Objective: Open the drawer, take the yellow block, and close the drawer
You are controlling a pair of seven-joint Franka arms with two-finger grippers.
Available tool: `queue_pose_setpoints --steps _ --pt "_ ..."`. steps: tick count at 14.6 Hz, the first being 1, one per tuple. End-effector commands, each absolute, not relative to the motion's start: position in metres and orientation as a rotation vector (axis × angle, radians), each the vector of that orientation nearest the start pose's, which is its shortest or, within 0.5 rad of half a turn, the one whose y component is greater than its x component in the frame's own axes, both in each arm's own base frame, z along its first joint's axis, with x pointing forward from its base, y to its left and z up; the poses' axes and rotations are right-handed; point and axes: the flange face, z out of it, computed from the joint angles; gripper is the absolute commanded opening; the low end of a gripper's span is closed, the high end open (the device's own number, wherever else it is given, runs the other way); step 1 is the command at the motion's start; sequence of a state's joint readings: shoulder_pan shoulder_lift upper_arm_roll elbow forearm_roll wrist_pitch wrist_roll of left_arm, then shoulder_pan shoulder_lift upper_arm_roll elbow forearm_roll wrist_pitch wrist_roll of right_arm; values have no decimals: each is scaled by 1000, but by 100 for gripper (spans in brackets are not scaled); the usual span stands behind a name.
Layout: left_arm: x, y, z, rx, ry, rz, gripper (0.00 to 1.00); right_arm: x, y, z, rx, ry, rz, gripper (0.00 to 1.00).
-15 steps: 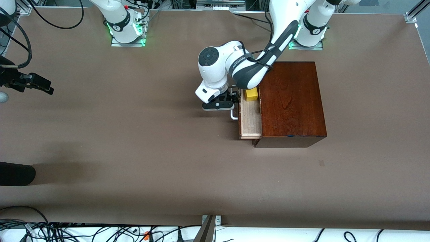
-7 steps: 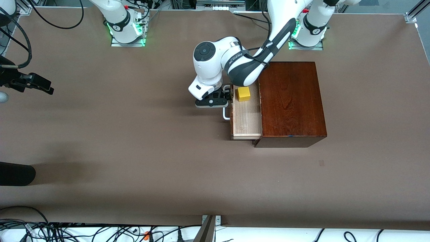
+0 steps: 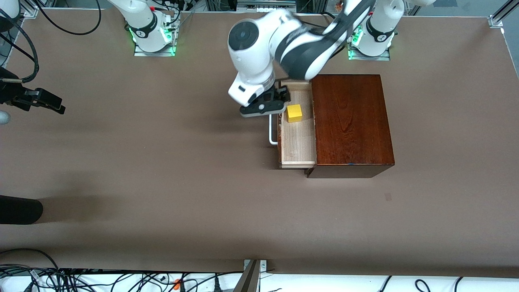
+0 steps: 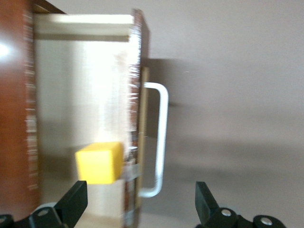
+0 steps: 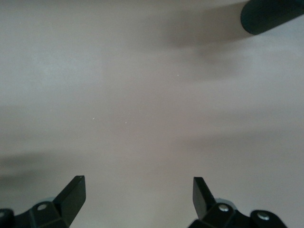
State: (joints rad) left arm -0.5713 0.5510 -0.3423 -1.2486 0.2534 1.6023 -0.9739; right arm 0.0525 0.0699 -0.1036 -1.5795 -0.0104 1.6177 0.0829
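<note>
The drawer (image 3: 298,142) of the dark wooden box (image 3: 350,121) stands pulled out, its pale floor showing. The yellow block (image 3: 294,113) lies in the drawer, in the part farther from the front camera, and shows in the left wrist view as the yellow block (image 4: 99,162). My left gripper (image 3: 275,101) hangs open above the drawer's dark front, beside the block, holding nothing. The white handle (image 4: 161,137) lies between its spread fingers (image 4: 76,202), lower down. My right gripper (image 3: 54,103) waits open over bare table at the right arm's end; its wrist view shows the right gripper (image 5: 139,194) empty.
A black rounded object (image 3: 18,210) lies at the table's edge at the right arm's end, nearer the front camera, and shows again as the black rounded object (image 5: 270,14). Cables run along the table's edge nearest the front camera.
The drawer slid farther out with the left gripper at its handle. The left gripper then rose and moved toward the bases. The right arm stayed still.
</note>
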Motion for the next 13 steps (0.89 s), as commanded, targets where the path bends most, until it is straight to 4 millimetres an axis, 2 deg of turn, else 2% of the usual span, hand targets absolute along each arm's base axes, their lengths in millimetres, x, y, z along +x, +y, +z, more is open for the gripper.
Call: queue_pose_setpoints --steps 1,3,5,7,9,11,13 --pt "505 -432 493 -2956 17 180 100 571 2 586 -3130 400 101 100" --pt "526 -373 521 -2969 142 274 100 569 35 586 -3084 608 115 100" --pt "546 -312 537 -2959 205 331 100 565 89 586 -3034 815 119 100" --pt "560 -269 549 -2969 297 350 100 558 145 582 -2989 986 106 100" --pt "562 -228 554 -2981 329 376 100 555 199 575 -2884 1203 57 100" --pt "564 -183 556 -3053 341 408 100 542 271 556 -2772 1420 33 100" --pt "552 -157 554 -3056 413 350 100 530 332 534 -2627 1619 28 100"
